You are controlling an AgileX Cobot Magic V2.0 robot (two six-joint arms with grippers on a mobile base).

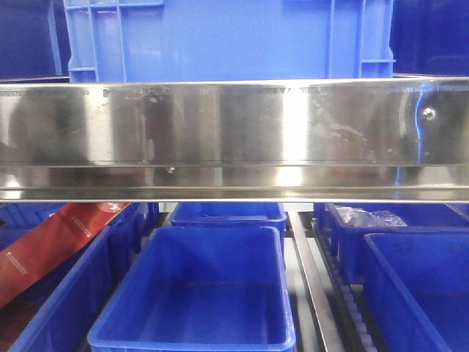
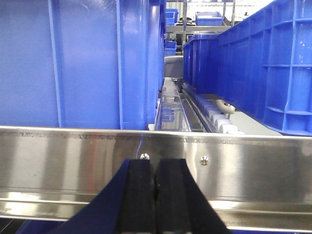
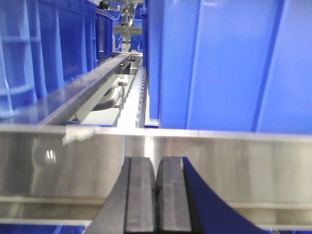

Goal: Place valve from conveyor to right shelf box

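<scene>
Facing a shelf of blue bins, we hold both claws pressed closed and empty, and neither the valve nor the conveyor appears in any of our three views. The left claw (image 2: 155,197) sits at 6 o'clock in its wrist view, black pads together, just in front of a steel shelf rail (image 2: 243,165); the right claw (image 3: 156,195) does the same before its own steel rail (image 3: 243,165). In the front view a polished steel beam (image 1: 234,125) crosses the middle, a large blue crate (image 1: 220,37) stands at 12 o'clock above it, and an open blue bin (image 1: 198,293) lies at 6 o'clock below, with a bin holding a red packet (image 1: 51,249) at 8 o'clock and a bin at 4 o'clock (image 1: 425,286).

We judge the pickup has not begun, since nothing is gripped. The chief risk is collision: both claws sit close to the rails, so any forward or upward sweep could strike steel or catch a crate wall. A second risk is the wrong target, because several look-alike bins crowd the lower shelf. With the valve out of sight, we could also close on nothing once we turn to the belt.
</scene>
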